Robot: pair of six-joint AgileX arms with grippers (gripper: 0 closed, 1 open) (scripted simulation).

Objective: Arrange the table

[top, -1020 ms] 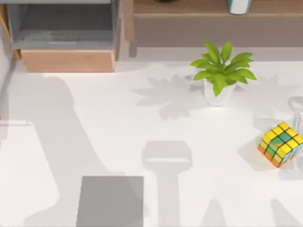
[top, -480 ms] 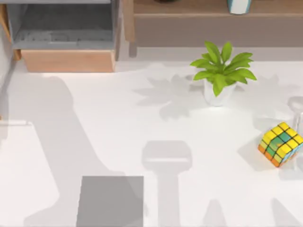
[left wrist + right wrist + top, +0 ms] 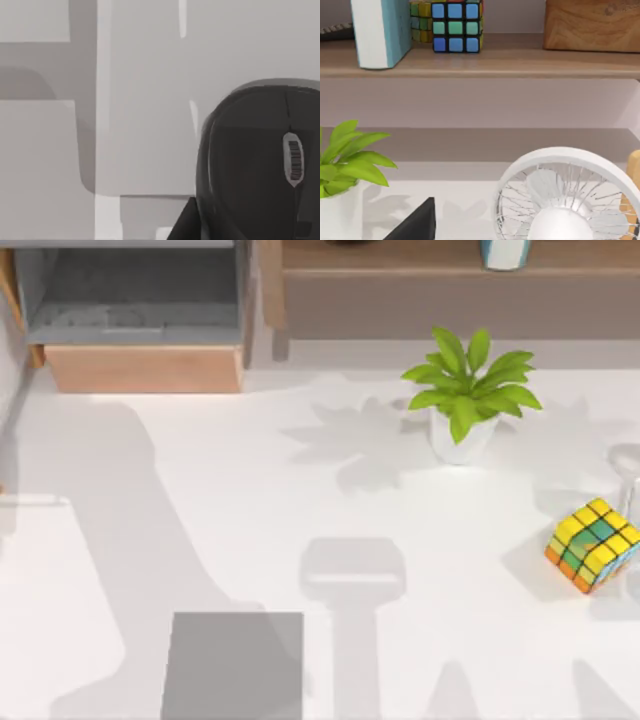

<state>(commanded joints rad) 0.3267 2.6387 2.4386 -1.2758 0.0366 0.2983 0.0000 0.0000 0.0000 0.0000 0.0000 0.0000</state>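
The white table (image 3: 250, 520) spreads across the top view. On it a grey mat (image 3: 232, 665) lies at the front edge, a multicoloured cube (image 3: 592, 545) sits at the right, and a green plant in a white pot (image 3: 465, 400) stands at the back right. In the left wrist view a dark computer mouse (image 3: 255, 165) with a scroll wheel lies close under the camera, and a dark edge of my left gripper (image 3: 182, 225) shows beside it. In the right wrist view a dark corner of my right gripper (image 3: 417, 225) juts in between the plant (image 3: 345, 165) and a white fan (image 3: 567, 200).
A light-wood and grey shelf unit (image 3: 420, 270) runs along the back, with an open drawer (image 3: 140, 310) at the back left. Its shelf (image 3: 480, 62) carries a second cube (image 3: 452, 25), a blue and white book (image 3: 380, 30) and a wooden box (image 3: 592, 22).
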